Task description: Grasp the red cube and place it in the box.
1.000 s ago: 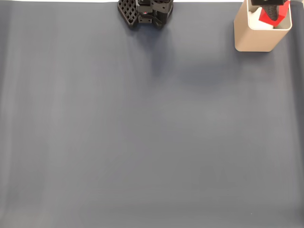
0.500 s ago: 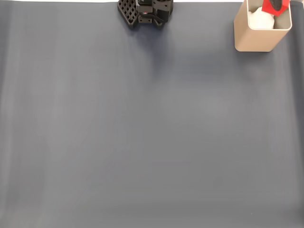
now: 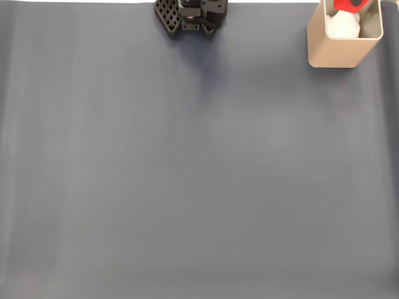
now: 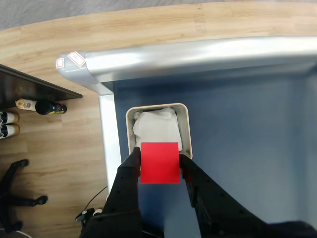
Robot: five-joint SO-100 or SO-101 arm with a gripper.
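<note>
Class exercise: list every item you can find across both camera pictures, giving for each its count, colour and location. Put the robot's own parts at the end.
red cube: one, bright red, held between the gripper fingers above the box's near rim in the wrist view.
box: one, beige, on the mat near its corner; top right in the fixed view.
white stuff: one crumpled mass, white, inside the box.
mat: one, dark blue-grey, covering the table.
table edge: one, silver metal, along the mat.
floor: light wood, beside the table.
bottles: several, dark, on the floor at left.
second gripper: one, black, top centre of the fixed view.
gripper: one, black, shut on the cube.
</note>
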